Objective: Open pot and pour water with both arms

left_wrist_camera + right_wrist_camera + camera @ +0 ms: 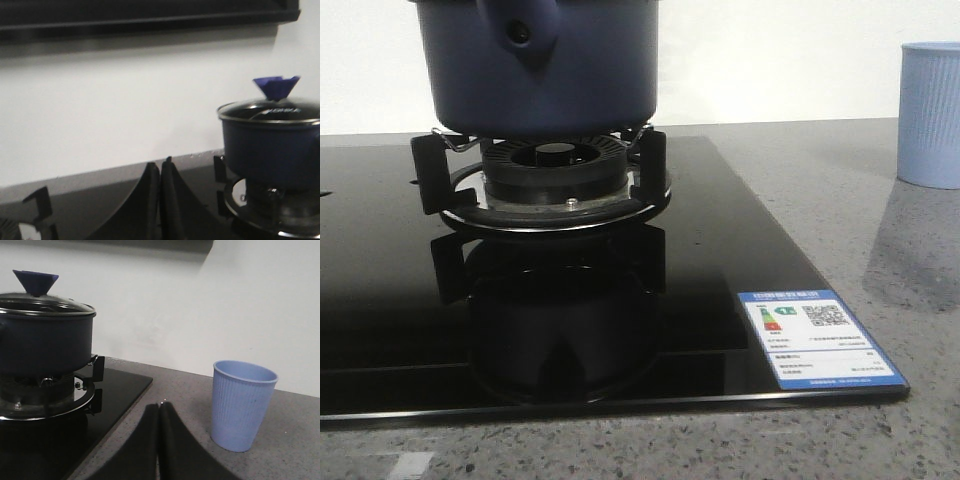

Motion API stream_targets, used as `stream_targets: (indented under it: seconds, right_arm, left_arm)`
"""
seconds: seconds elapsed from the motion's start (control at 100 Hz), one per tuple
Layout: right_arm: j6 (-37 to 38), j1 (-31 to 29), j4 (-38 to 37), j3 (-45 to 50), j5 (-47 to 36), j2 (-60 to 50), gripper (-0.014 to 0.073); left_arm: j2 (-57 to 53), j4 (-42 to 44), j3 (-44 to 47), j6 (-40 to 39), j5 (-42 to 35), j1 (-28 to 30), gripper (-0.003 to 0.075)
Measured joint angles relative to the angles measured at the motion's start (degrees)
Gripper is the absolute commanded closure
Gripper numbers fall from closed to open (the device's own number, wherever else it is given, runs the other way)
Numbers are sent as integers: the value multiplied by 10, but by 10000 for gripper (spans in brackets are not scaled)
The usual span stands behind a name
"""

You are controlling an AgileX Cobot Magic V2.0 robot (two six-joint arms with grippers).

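Left claw [160, 200]: dark fingers pressed together, nothing between them, hovering low over the glossy black glass cooktop [120, 210]. Right claw [158, 442]: fingers likewise closed tight with nothing held, low over the grey speckled stone desk [295, 440], just off the cooktop's right edge. Neither claw shows in the front view.

Large dark navy-blue matte round pot [545, 65]: sits upright on the black metal burner grate [650, 165] on the right side of the cooktop. Stubby handle socket with a hole [520, 32] faces the front camera. Black round burner head [555, 165] directly under the pot, ringed by a shiny metal collar. Pot and grate mirrored in the glass below.

Glass lid with metal rim [45, 306]: seated on the pot, closed. Blue cone-shaped knob [35, 281] stands on top at centre. White lettering on the lid in the left wrist view, too blurred to read.

Pale blue ribbed plastic cup [930, 112]: upright on the desk, right of the cooktop, well apart from the pot. Contents cannot be told.

Blue-bordered white label sticker [818, 338]: near right corner of the cooktop, with coloured bars and a QR code. Part of a second grate [42, 202] is visible left of the left claw. Plain white wall behind.
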Motion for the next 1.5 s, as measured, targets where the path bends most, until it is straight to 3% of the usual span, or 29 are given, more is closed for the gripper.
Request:
stream_targets:
  seconds: [0.16,0.28,1.5]
  right_arm:
    - [0,0,0,0,0,0,665]
    - [0,0,0,0,0,0,665]
    - [0,0,-12,0,12,0,665]
  left_arm:
    - [0,35,57,-71,0,81,741]
    - [0,55,95,-99,-6,110,741]
    - [0,69,95,-120,-18,111,741]
